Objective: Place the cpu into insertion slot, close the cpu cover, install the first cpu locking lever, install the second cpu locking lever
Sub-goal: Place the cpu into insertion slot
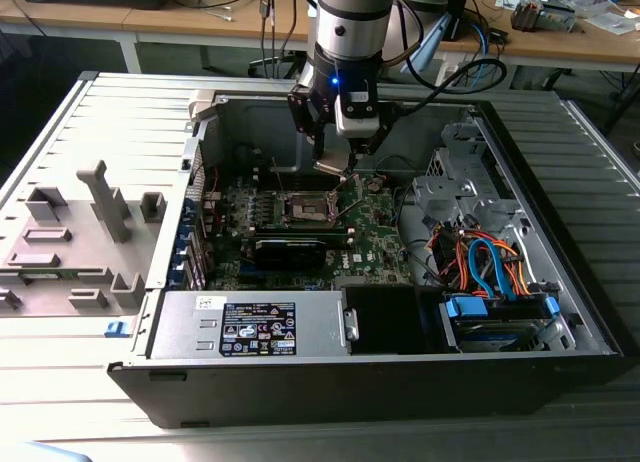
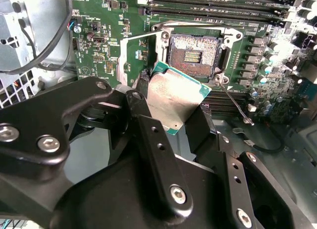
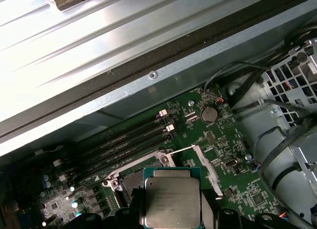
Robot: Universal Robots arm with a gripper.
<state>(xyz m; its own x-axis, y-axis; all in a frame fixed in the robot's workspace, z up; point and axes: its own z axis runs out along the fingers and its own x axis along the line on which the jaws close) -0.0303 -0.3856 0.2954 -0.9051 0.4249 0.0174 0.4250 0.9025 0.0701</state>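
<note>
end effector (image 2: pixel 171 109) grips cpu (image 2: pixel 173 92) just above insertion slot (image 2: pixel 193 53).

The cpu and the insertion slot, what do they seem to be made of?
Apparently the cpu has a dull grey metal top over a thin green board edge; the insertion slot has a dark centre, probably plastic, with glinting contacts, framed by shiny silver metal.

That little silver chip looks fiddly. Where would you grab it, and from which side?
By two opposite edges, from above, as the gripper holds the chip now. It is thin, flat and square, so its straight edges suit a pinch, and its underside stays free to face the socket.
</note>
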